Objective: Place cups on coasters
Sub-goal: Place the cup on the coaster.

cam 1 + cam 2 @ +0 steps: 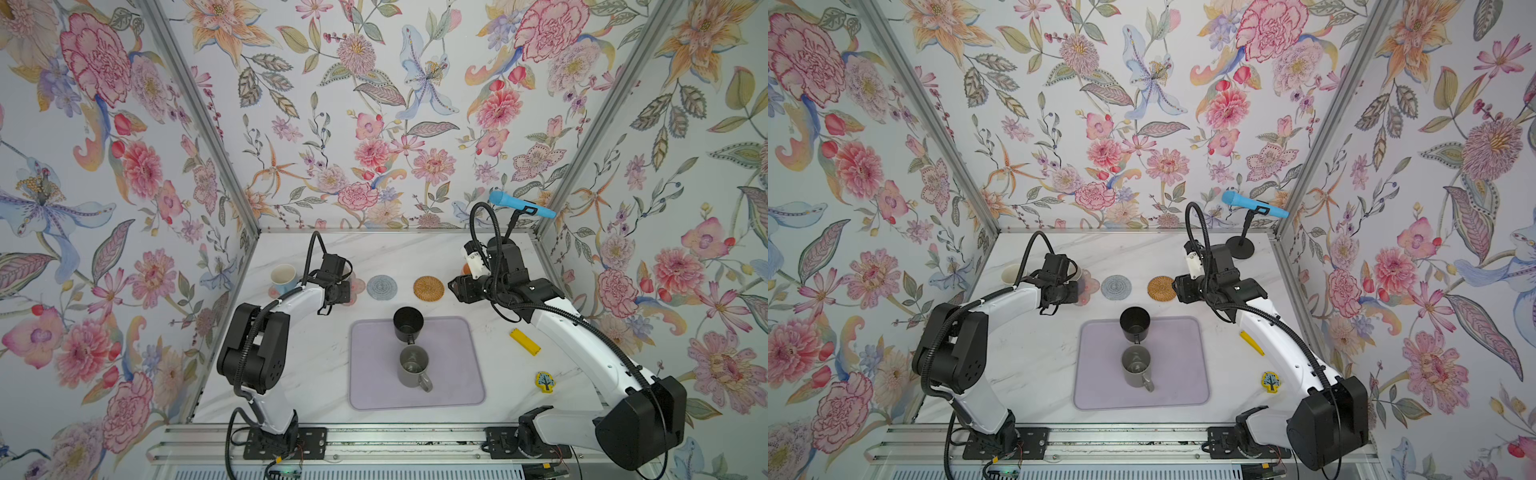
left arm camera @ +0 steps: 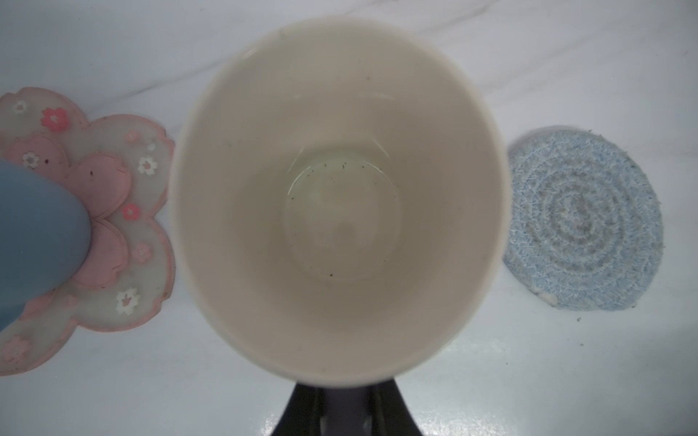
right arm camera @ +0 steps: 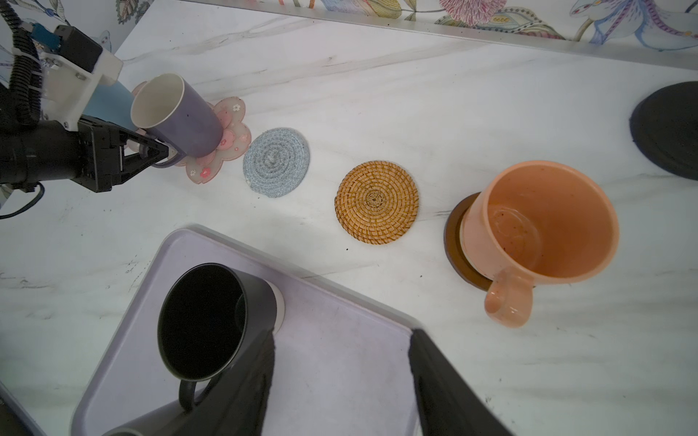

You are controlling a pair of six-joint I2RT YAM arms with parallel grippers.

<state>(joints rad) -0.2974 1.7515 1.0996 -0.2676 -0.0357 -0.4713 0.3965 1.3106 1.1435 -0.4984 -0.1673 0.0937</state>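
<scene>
Placement step: purple-grey mug (image 3: 181,117) on the pink flower coaster (image 3: 234,139) by the counter's (image 3: 415,94) back edge, left gripper (image 3: 164,151) pinching its handle (image 3: 166,163). Letting go looks next. Right gripper (image 3: 342,336) spread, empty.

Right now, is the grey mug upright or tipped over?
Upright: the grey mug has its open mouth facing up, base on the lilac mat.

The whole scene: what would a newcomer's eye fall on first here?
The bright floral wallpaper on all three walls dominates in both top views. On the white table, the left gripper pinches the handle of a purple-grey mug at a pink flower coaster near the back, while a black mug and a grey mug stand on the lilac mat in the middle.
</scene>
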